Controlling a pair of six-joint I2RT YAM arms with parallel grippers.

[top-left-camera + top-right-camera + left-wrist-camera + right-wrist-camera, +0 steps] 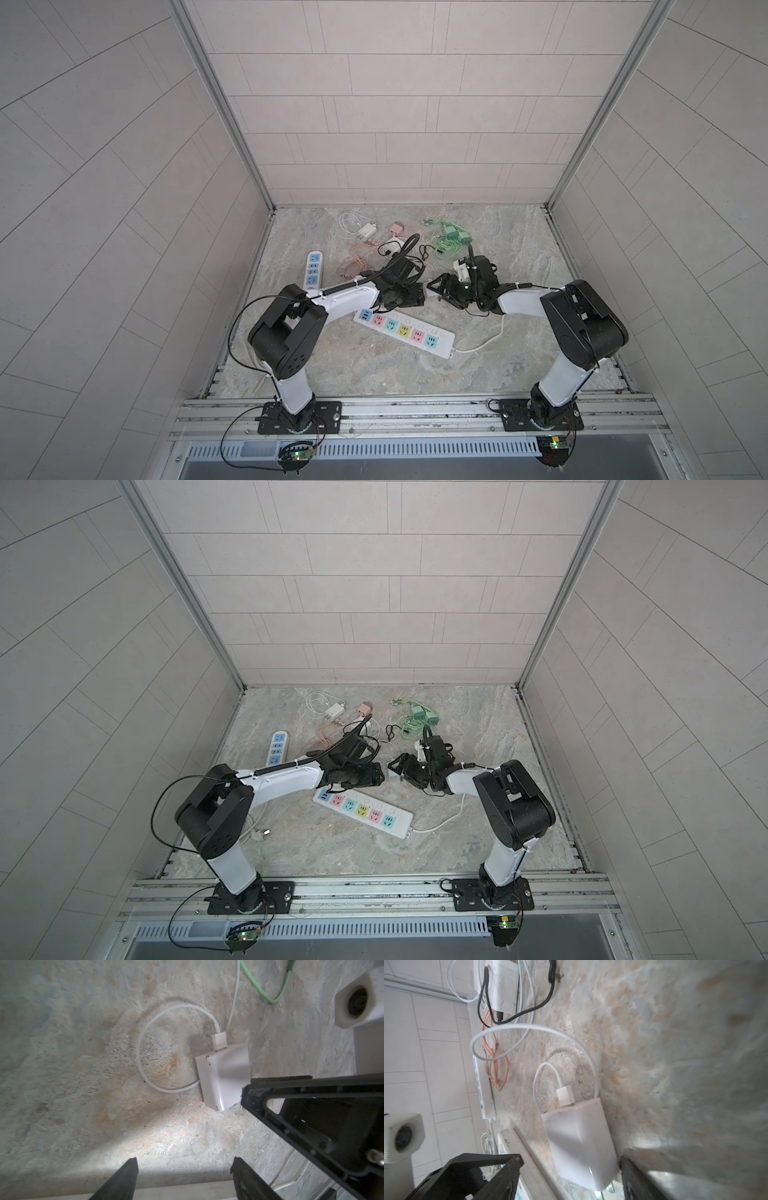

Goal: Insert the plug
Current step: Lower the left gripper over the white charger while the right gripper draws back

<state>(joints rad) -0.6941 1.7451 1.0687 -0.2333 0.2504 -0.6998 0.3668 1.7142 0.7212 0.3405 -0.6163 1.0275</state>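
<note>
Okay, the plug for this one is the white boxy plastic charger brick [579, 1142]. It's lying on the grey marble-look tabletop [675, 1064], right beside the long white power strip with the pastel sockets [403, 332].

My right gripper [570, 1159] is spread wide with the brick sitting between the fingers. As far as I can tell it isn't squeezing yet, though one finger looks just beside a side face. My left gripper [184, 1159] is spread too, with nothing in it, hanging over bare table near the brick.

Handling guess: light, rigid, with a glossy shell that's probably slippery. I'd pinch the two flat side faces mid-body, clear of the metal prongs [610, 1188] and the thin white USB cable [529, 1026] plugged into the other end. The cable is floppy but could tug and twist the brick, so I'd grip firmly.
</note>
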